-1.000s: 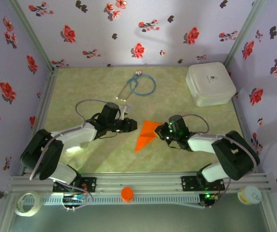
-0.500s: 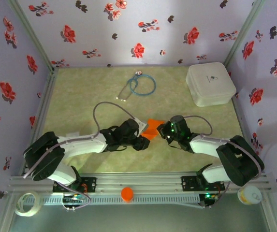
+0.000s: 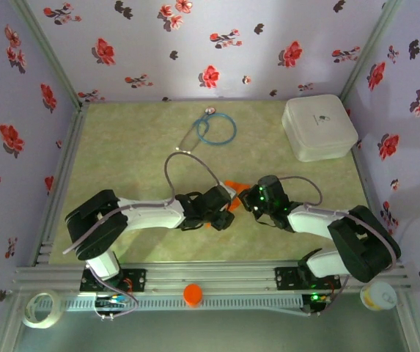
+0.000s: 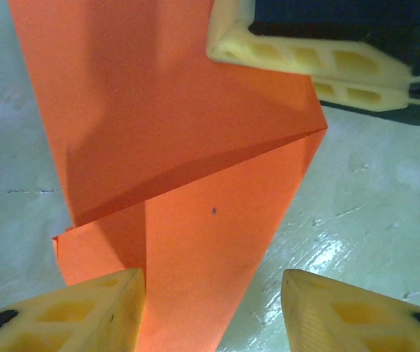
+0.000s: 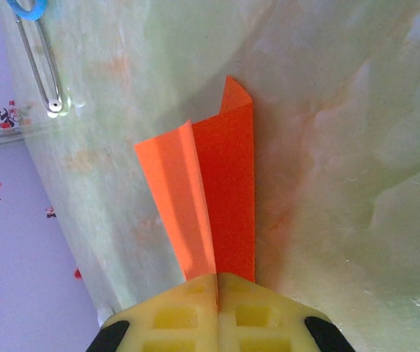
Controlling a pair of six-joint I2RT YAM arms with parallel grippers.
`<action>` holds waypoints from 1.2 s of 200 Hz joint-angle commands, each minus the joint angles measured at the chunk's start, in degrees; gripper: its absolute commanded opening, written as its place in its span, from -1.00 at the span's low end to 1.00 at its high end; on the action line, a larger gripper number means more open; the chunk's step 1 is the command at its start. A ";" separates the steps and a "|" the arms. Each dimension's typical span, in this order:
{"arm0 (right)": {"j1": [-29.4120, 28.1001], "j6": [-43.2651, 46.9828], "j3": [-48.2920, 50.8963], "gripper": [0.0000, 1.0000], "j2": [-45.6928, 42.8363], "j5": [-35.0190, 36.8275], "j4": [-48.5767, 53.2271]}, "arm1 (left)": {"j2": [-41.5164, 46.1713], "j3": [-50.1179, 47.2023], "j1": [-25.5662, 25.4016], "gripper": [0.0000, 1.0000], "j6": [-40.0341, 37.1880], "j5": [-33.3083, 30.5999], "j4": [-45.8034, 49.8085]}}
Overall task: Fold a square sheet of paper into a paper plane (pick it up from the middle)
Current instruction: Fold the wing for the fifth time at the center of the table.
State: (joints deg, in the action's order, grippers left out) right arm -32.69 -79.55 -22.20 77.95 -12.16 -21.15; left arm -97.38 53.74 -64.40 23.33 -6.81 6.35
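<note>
1. Pinching item: right gripper [image 5: 217,287]. The jaws are closed flat on one end of the orange paper [image 4: 195,139], and nothing else is held. The grip is judged to serve as an anchor, so that the paper is kept steady while it is worked from the opposite side.
2. Left gripper [image 4: 213,315]. The jaws are set roughly half apart and nothing is clamped. The lower part of the paper lies between them: one finger [image 4: 85,312] is touching or overlapping its edge, and the other is apart from it. This gripper is placed facing the right one at close quarters, judged ready to take hold of the paper or press a crease.
3. Orange paper. It is partly folded. A slanting crease with overlapping layers is seen from the left wrist, and a raised central ridge from the right wrist. It is located between the two grippers, around the middle of the table [image 3: 122,147], somewhat nearer the near edge than the far one. A narrow finished dart is judged not yet formed.
4. White box [image 3: 319,126]. It is set in the far right corner, well apart from the work, and is not needed for the fold.
5. Stethoscope [image 3: 213,128]. It is laid near the middle of the far edge, untouched and clear of both arms.
6. Orange cap [image 3: 193,294]. It is lodged on the rail below the near edge, between the arm bases. It is round and small, and not to be mistaken for the paper.
</note>
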 commanded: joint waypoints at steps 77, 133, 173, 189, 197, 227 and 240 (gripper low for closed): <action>-0.45 -1.13 -1.45 -1.00 -0.95 1.18 0.75 | -3.30 3.75 -2.94 0.04 -3.25 -9.71 6.40; -0.45 -1.38 -2.05 -1.00 -1.12 0.86 0.84 | -4.52 4.46 -3.50 -0.01 -4.42 -9.54 6.78; -0.45 -1.24 -2.13 -1.00 -1.36 0.83 1.18 | -5.11 4.80 -3.79 -0.05 -4.61 -10.15 7.23; -0.45 -1.23 -2.06 -1.00 -1.53 1.00 1.28 | -5.18 4.89 -3.76 -0.08 -4.61 -10.75 7.42; -0.40 -1.28 -2.11 -1.00 -1.67 1.00 1.29 | -5.27 4.98 -3.80 -0.11 -4.68 -10.91 7.65; -0.45 -1.29 -2.07 -1.00 -1.87 1.01 1.54 | -5.51 5.15 -3.98 -0.18 -4.79 -11.42 7.81; -0.45 -1.31 -2.07 -1.00 -1.92 1.00 1.54 | -5.61 5.24 -4.02 -0.22 -4.87 -11.49 7.95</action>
State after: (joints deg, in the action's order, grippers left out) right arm -32.69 -80.16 -23.20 77.14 -12.19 -20.93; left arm -102.15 57.56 -67.83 19.44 -16.29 12.60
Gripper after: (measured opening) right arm 0.065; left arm 0.406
